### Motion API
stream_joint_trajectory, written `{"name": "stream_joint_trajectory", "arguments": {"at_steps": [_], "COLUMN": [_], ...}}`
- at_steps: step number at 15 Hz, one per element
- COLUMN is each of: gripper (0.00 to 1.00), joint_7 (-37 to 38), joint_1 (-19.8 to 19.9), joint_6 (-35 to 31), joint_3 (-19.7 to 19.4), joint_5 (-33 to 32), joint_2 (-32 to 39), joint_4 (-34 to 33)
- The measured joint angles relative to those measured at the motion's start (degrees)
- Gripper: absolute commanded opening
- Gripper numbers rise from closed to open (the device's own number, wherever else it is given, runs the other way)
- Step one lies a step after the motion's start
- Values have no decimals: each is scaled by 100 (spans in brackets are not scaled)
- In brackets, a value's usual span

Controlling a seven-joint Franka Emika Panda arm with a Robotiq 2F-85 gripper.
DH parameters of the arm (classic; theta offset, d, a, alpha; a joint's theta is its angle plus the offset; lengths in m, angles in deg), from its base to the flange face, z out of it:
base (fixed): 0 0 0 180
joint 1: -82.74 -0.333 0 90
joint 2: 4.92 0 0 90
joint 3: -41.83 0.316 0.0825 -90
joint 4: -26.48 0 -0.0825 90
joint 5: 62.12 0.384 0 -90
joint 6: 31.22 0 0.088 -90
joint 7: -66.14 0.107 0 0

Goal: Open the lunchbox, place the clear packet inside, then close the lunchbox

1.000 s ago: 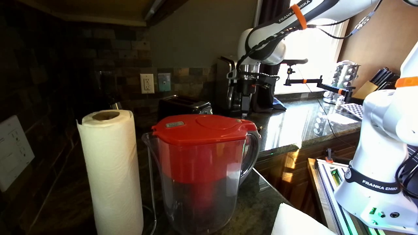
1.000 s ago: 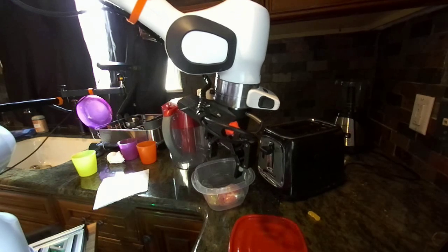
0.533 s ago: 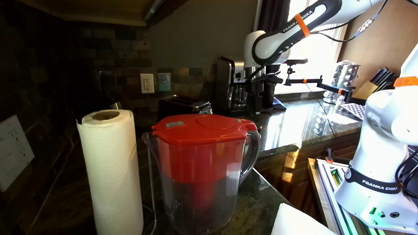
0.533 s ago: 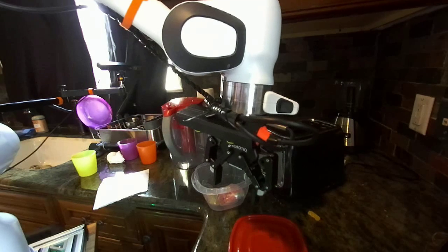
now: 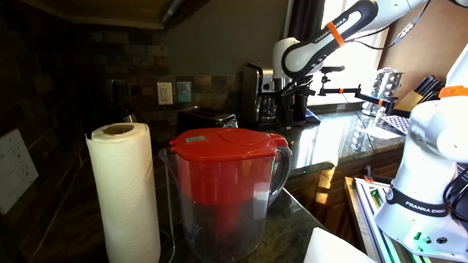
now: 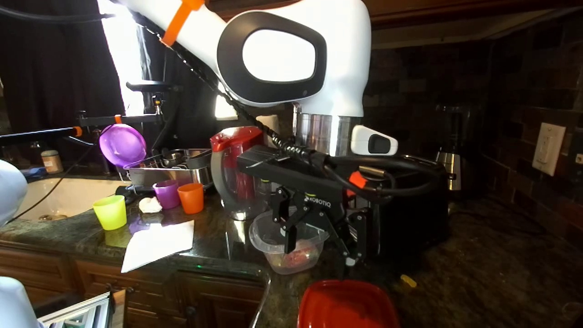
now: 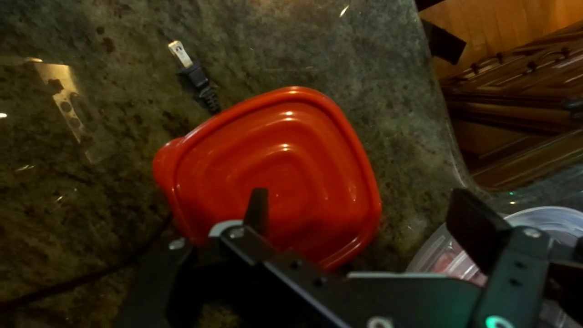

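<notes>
The hand [image 6: 320, 255] hangs above the tabletop [image 6: 483, 282], released, its fingers [image 7: 258, 207] spread well apart. The clear lunchbox tub [image 6: 273, 248] stands upright and uncovered, and the red lid [image 7: 282, 168] lies flat on the tabletop near it. In the wrist view one finger shows across the lid, the other across the edge of the tub. Reddish contents [image 6: 298, 257] sit inside the tub; they may be the packet, though the plastic and the hand in front leave them poorly seen. A black plug [image 7: 196, 75] lies just beside the lid, its cord running to the lid's edge. In both exterior views there are a black toaster [image 6: 414, 218] and a red-topped jug [image 5: 226, 182]. A paper towel roll [image 5: 126, 197] stands just beside the jug. In an exterior view a small yellow piece [image 6: 408, 280] lies near the lid, and a yellow-green cup [image 6: 110, 212], a purple cup [image 6: 166, 193] and an orange cup [image 6: 191, 198] stand near a white sheet [image 6: 157, 246].
</notes>
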Motion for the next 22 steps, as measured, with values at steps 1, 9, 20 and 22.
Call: {"name": "stream_joint_trajectory", "arguments": {"at_steps": [1, 9, 20, 22], "gripper": [100, 100, 100, 100], "joint_7": [0, 144, -74, -126], "joint_1": [0, 205, 457, 492], "joint_6": [0, -720, -1782, -2023], "joint_3": [0, -137, -437, -437], "joint_5": [0, -62, 887, 1036], "joint_2": [0, 241, 868, 988], "joint_4": [-4, 53, 261, 266]}}
